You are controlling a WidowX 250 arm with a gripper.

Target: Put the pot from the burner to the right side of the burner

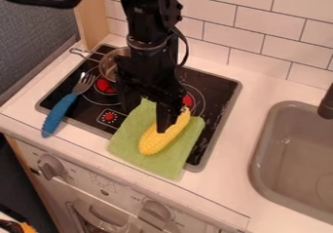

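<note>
Over the middle of the stove, my gripper (148,120) points down with its two fingers apart, above the green cloth and the upper part of the corn. The small metal pot (109,65) stands at the back left of the black stovetop (221,88), up and to the left of the gripper. Its wire handle extends toward the left edge, and the arm hides the pot's right part. Red burner marks (104,85) show just in front of the pot.
Yellow corn (155,142) lies on a green cloth (133,137) across the stove's front. A blue-handled fork (60,112) rests at the left. Right of the stove are white counter (237,125) and a grey sink (292,154); a tiled wall stands behind.
</note>
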